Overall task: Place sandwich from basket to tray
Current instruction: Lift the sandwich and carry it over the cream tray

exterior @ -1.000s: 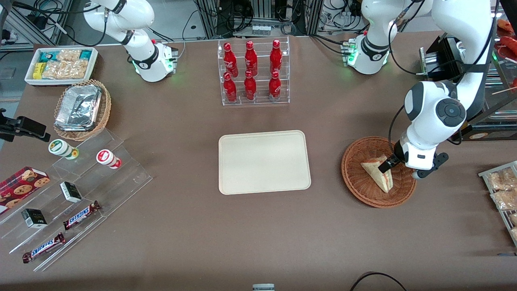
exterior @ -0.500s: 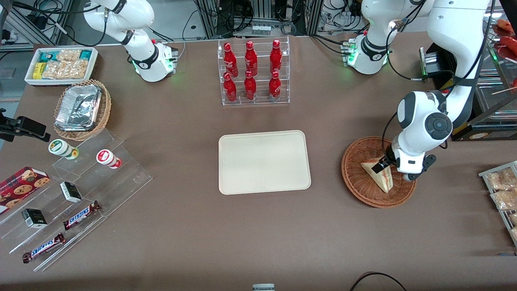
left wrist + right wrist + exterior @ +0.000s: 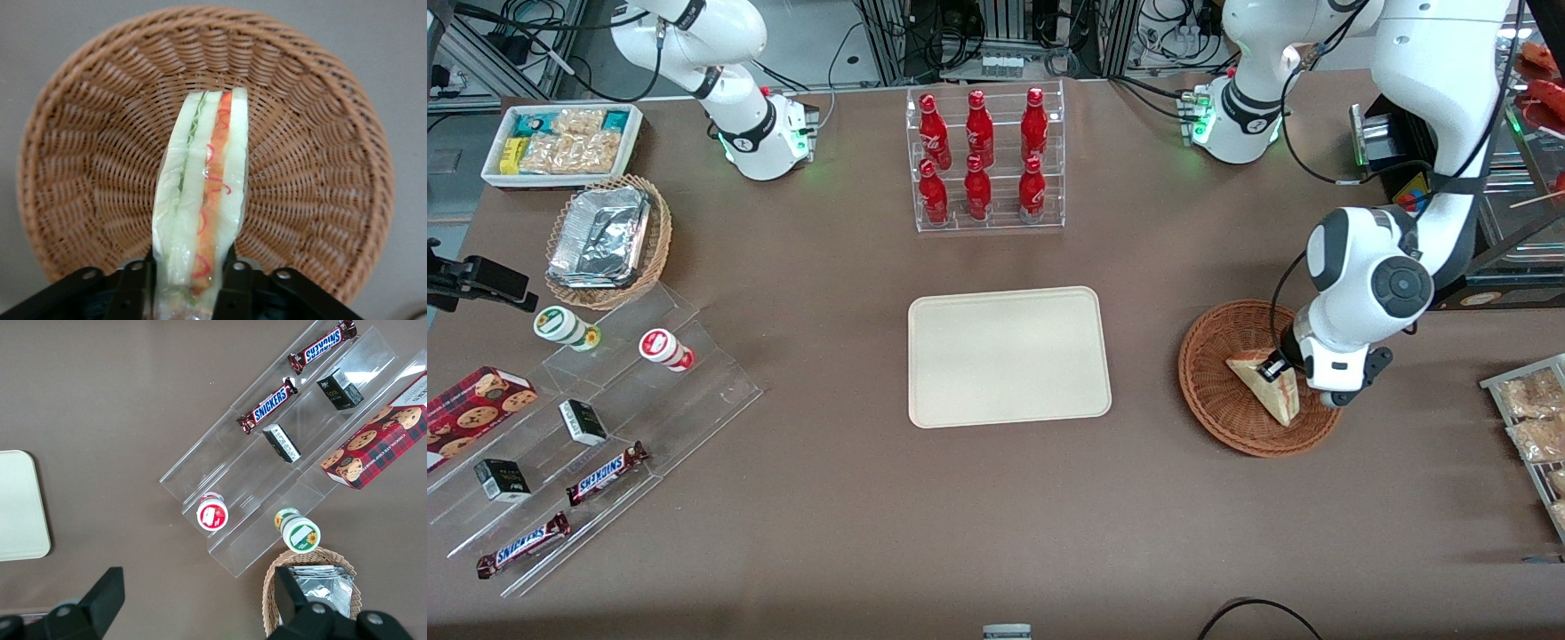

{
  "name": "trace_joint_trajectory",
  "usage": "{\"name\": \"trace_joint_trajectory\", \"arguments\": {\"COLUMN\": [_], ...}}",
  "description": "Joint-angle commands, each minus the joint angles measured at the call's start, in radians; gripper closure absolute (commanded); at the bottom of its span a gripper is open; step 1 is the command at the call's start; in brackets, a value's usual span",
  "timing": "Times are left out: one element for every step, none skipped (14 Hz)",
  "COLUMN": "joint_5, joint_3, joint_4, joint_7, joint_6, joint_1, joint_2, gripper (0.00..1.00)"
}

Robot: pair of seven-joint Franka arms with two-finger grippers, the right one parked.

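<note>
Brown tabletop spreads under it all. Over the basket, the gripper pinches the sandwich by its thick end. From the wrist, both fingers squeeze the wedge's sides, its layers clear against the weave; the front view hides that. Toward the parked arm's end lies the tray, bare.
</note>
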State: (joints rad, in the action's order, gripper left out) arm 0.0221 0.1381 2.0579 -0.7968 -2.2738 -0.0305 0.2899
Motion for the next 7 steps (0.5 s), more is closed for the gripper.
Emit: {"name": "trace_joint_trajectory", "arguments": {"joint_5": [-0.002,-0.004,-0.004,0.001,0.004,0.018,0.062], "joint_3": [0.017,0.038,0.07,0.101,0.135,0.17,0.202], "joint_4": [-0.242,-0.295,-0.321,-0.347,-0.376,-0.395,-0.401], "joint_7": [0.048,0.094,0.123,0.129,0.126,0.126,0.12], "joint_6": [0.274,0.324,0.33,0.329,0.332,0.332,0.33], "joint_1": [0.003,0.003,0.003,0.003,0.003,0.004,0.015], "joint_2": [0.032,0.052,0.064,0.083,0.104,0.124,0.142], "gripper": [1.0,1.0,1.0,1.0,1.0,1.0,1.0]}}
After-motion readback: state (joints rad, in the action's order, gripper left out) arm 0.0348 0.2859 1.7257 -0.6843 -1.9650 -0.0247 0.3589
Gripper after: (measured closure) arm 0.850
